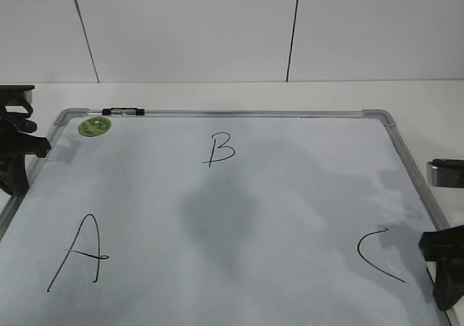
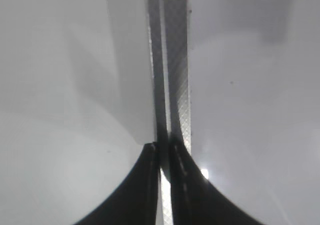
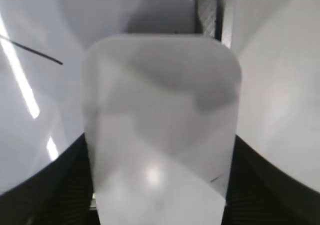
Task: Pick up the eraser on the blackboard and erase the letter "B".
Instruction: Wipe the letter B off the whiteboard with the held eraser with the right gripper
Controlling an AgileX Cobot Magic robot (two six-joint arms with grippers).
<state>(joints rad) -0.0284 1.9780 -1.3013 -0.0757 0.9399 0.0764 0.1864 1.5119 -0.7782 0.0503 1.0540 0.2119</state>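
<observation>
Blackboard (image 1: pixel 239 217) fills my exterior view, one board, long edge running 9 to 3 o'clock, carrying three letters: A (image 1: pixel 78 253) at 8 o'clock, C (image 1: pixel 378 255) at 4, the letter "B" (image 1: pixel 220 150) near 12, upright and unsmudged. One eraser (image 3: pixel 160 130) sits clamped in my right gripper (image 3: pixel 160 185), long axis along the fingers toward 12 o'clock. My left gripper (image 2: pixel 164 160) rests pinched together over the frame rail (image 2: pixel 175 60).

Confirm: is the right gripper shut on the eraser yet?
Yes: the eraser sits clamped between both dark fingers of the right gripper.
</observation>
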